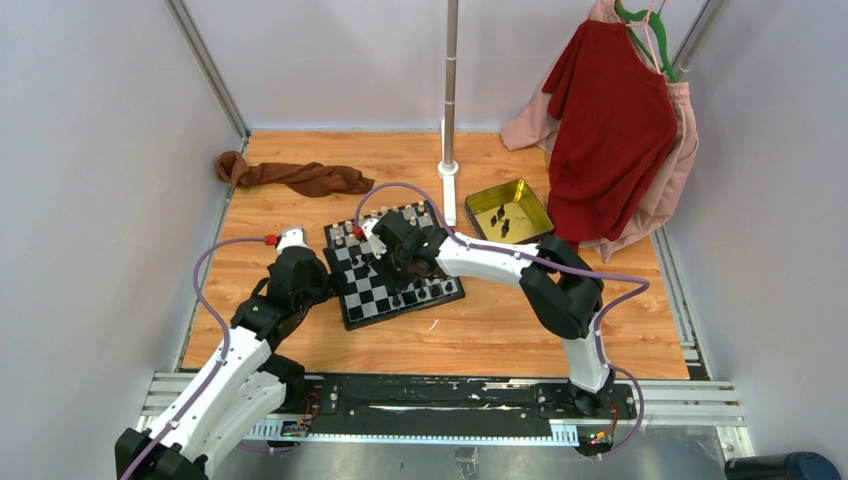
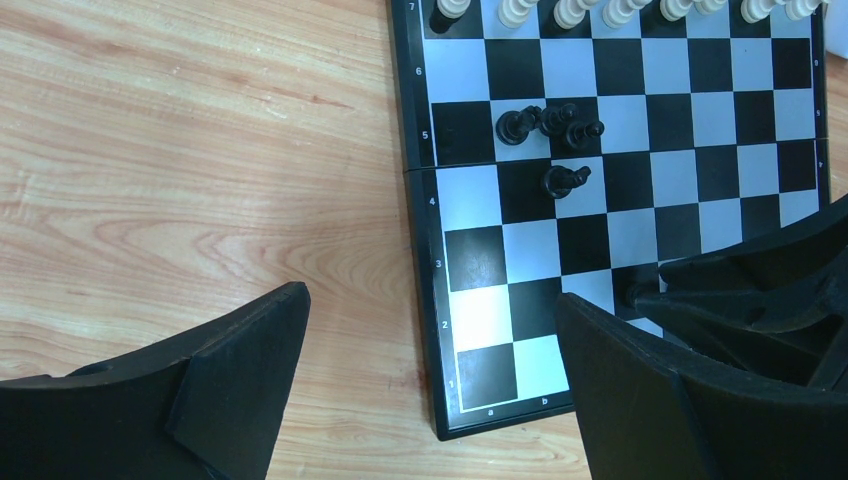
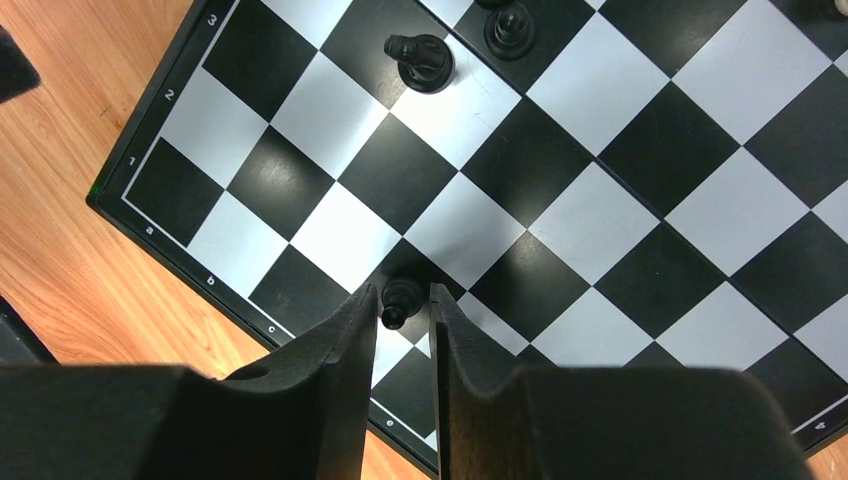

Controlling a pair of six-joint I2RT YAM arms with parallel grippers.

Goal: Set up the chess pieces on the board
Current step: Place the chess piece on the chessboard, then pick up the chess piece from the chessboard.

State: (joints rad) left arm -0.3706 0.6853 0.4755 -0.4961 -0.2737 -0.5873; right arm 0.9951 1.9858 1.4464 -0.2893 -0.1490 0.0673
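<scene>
The checkered board [image 1: 372, 300] lies in the middle of the wooden table. Pale pieces [image 2: 600, 10] line its far row. A few black pieces [image 2: 550, 125] stand bunched near the middle, with a black knight [image 2: 565, 180] beside them. My right gripper [image 3: 404, 288] is low over the board's near edge, its fingers a narrow gap apart on either side of a standing black pawn [image 3: 401, 300], with slight gaps showing. My left gripper [image 2: 430, 295] is wide open and empty over the board's left near corner [image 2: 445, 425].
A yellow-gold tin [image 1: 545, 215] at the back right holds more black pieces [image 1: 500, 220]. A brown cloth [image 1: 295, 177] lies at the back left. A metal pole [image 1: 450, 100] stands behind the board, and red and pink clothes [image 1: 610, 130] hang at the right.
</scene>
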